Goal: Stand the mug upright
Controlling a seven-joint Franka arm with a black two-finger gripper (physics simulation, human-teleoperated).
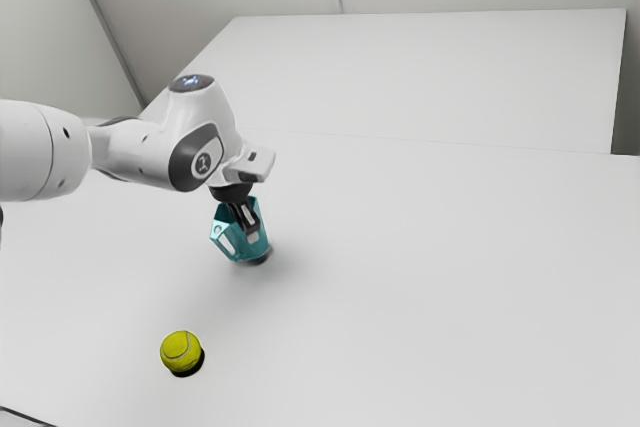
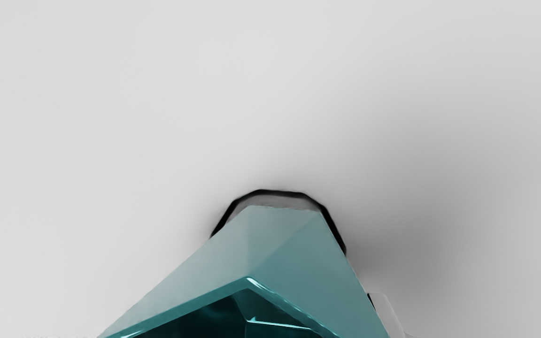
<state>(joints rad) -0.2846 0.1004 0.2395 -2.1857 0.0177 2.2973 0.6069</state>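
Mug (image 1: 262, 243), one, faces mouth up at one pincer (image 1: 249, 228), one ball (image 1: 181, 351) apart.

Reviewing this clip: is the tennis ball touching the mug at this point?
Apart. The exterior view shows it plainly: a clear stretch of white table lies between the ball and the mug.

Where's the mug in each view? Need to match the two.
Exterior view: the teal mug is at the hand, left of the picture's centre and higher in the picture than the tennis ball.
Wrist view: close to the camera, mouth nearer the hand, narrower end farther off.
Shared landmark: the dark edge at the mug's foot.
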